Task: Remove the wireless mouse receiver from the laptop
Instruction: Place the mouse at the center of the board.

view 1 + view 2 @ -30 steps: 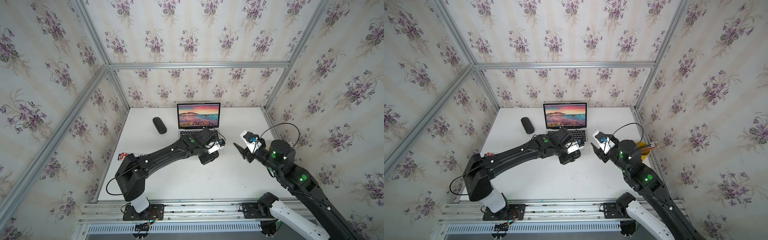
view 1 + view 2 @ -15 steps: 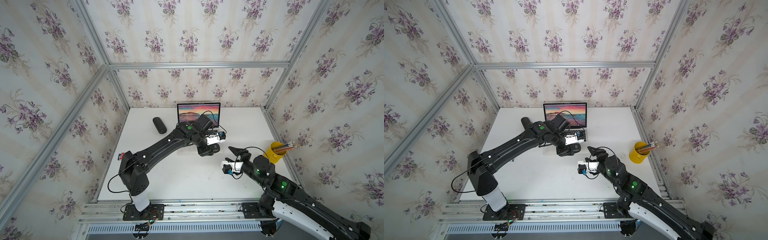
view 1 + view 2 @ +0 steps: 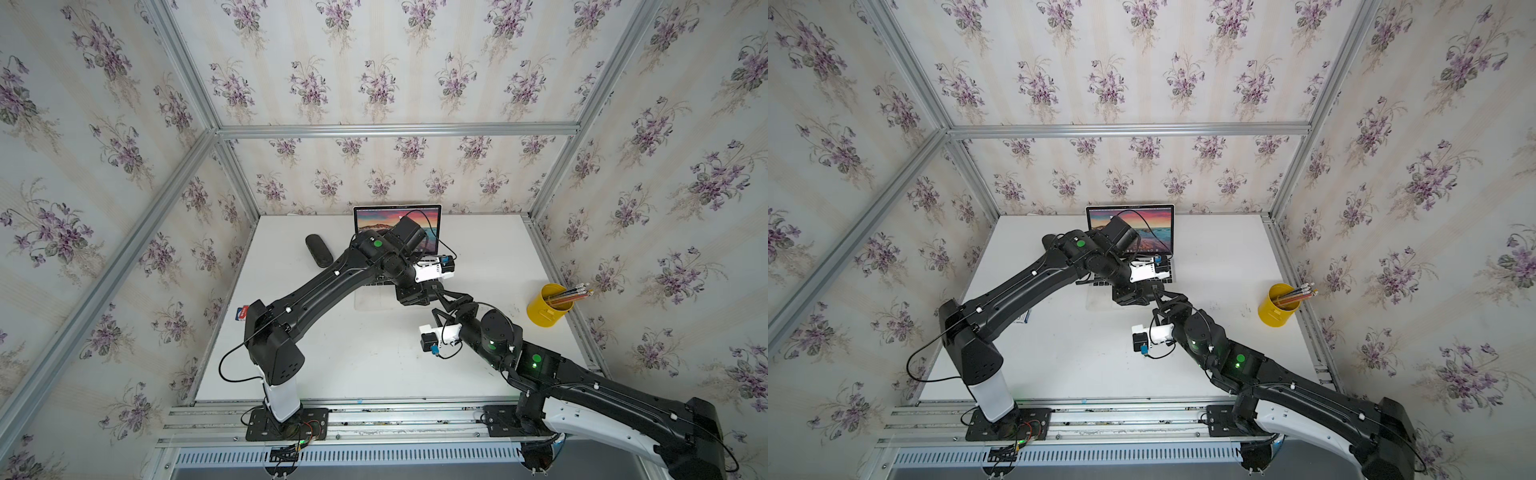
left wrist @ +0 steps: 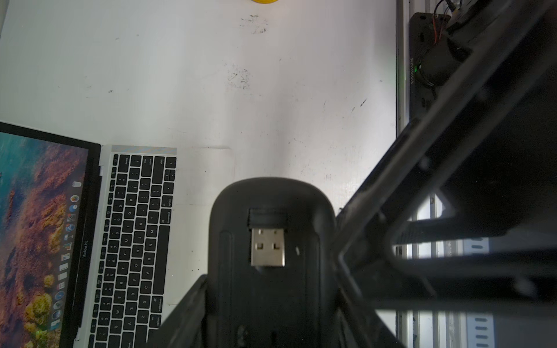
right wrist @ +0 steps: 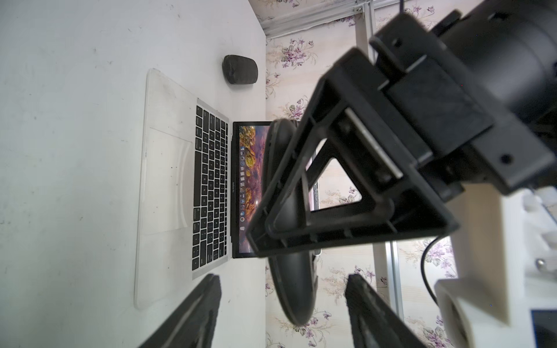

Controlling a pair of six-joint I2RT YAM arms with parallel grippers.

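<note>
The wireless mouse receiver is being held clear of the laptop — seated in the underside of the mouse, which is clamped in the left gripper; the right gripper is being held spread nearby — a handover to the right gripper looks next.

The left gripper is seen hanging over the front part of the laptop, whose lit screen is partly covered by that arm's wrist. The right gripper is held just beside it, fingertips turned toward it. Whether contact is made cannot be told. The left jaws are shown closed on a black mouse. A long black oval case is found well apart from the left gripper, beyond its arm. A yellow cup of pencils is set near the right gripper, on the side away from the left one. Laptop, case and cup are borne by a white table.
</note>
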